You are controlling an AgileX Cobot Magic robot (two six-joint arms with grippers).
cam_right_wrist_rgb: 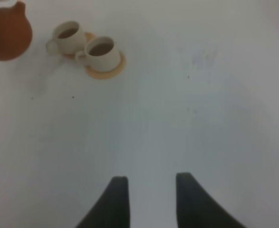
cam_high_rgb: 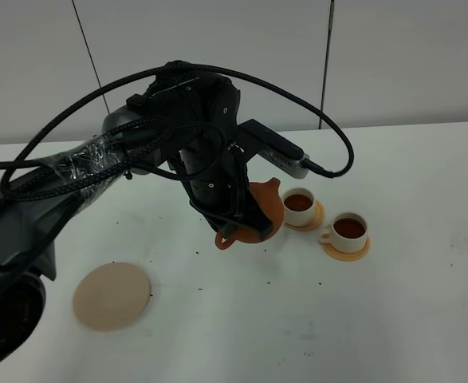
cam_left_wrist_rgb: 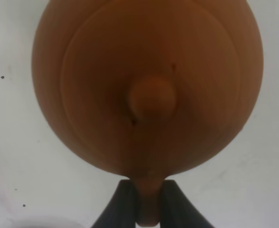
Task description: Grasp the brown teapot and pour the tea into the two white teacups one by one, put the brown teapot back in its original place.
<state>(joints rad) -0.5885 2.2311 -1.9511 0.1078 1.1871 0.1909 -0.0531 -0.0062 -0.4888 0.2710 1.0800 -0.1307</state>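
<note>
The brown teapot (cam_high_rgb: 267, 209) hangs above the table just left of the two white teacups, spout toward them. My left gripper (cam_high_rgb: 235, 226) is shut on its loop handle. In the left wrist view the teapot (cam_left_wrist_rgb: 149, 85) fills the frame, lid and knob on, with the handle pinched between the black fingers (cam_left_wrist_rgb: 125, 204). Both teacups (cam_high_rgb: 299, 206) (cam_high_rgb: 349, 230) hold dark tea. The pale tan coaster (cam_high_rgb: 112, 295) lies bare at the front left. My right gripper (cam_right_wrist_rgb: 149, 183) is open over bare table, far from the teacups (cam_right_wrist_rgb: 68, 35) (cam_right_wrist_rgb: 101, 50) and teapot (cam_right_wrist_rgb: 6, 31).
Each cup stands on a small orange saucer (cam_high_rgb: 347, 250). The left arm and its black cables (cam_high_rgb: 74, 167) stretch from the left edge over the table's middle. Small dark specks (cam_high_rgb: 198, 254) dot the white table between coaster and teapot.
</note>
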